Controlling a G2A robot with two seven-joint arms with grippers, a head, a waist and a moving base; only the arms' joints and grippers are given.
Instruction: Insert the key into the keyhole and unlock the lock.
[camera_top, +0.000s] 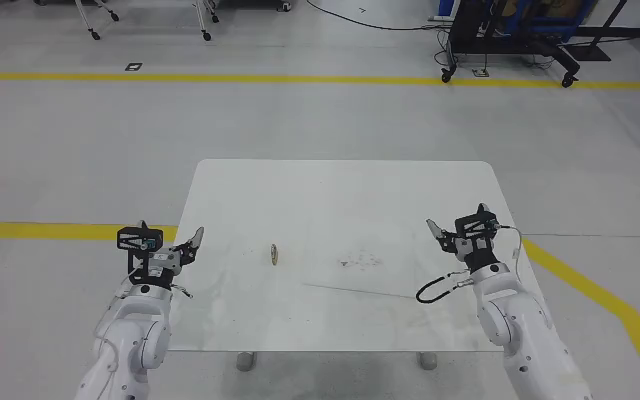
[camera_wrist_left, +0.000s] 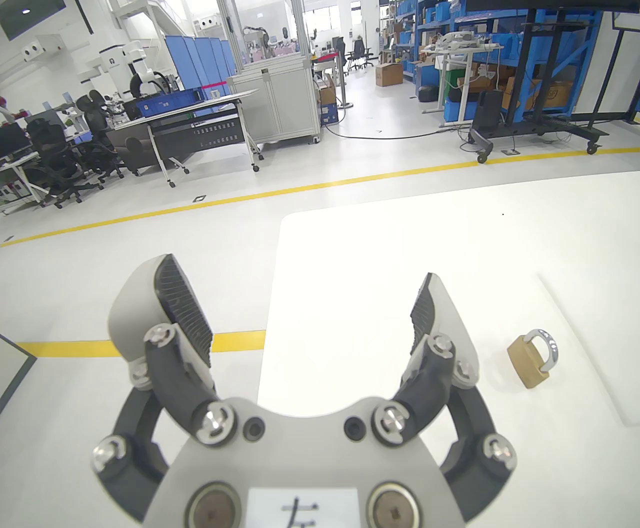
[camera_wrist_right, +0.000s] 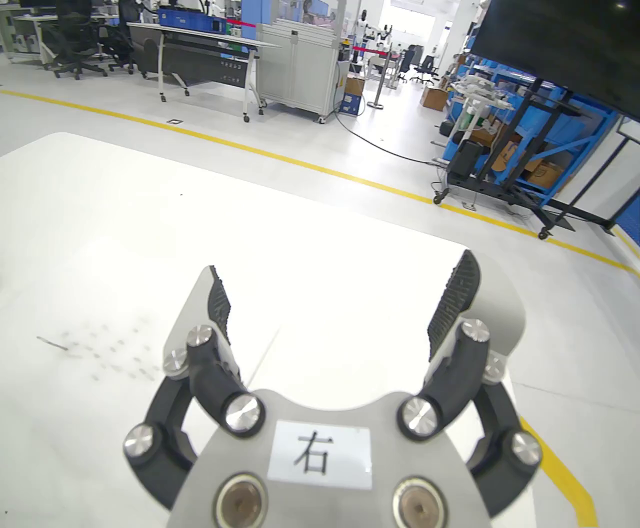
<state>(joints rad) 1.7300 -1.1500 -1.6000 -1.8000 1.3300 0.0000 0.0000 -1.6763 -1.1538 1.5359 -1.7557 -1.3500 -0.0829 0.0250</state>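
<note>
A brass padlock (camera_top: 274, 254) with a silver shackle lies on the white table (camera_top: 350, 190), left of its middle. In the left wrist view the padlock (camera_wrist_left: 525, 361) lies off to one side of my left gripper (camera_wrist_left: 297, 280), well apart from it. My left gripper (camera_top: 170, 240) hangs open over the table's left edge with nothing in it. My right gripper (camera_top: 460, 222) is open and empty near the table's right edge. A thin grey sliver (camera_wrist_right: 52, 343), perhaps the key, lies beside faint smudges (camera_top: 358, 262) at mid-table.
A faint straight seam (camera_top: 350, 290) runs across the table's front half. Yellow floor lines (camera_top: 320, 77) pass behind and beside the table. Wheeled stands (camera_top: 510, 45) and chairs are far off at the back.
</note>
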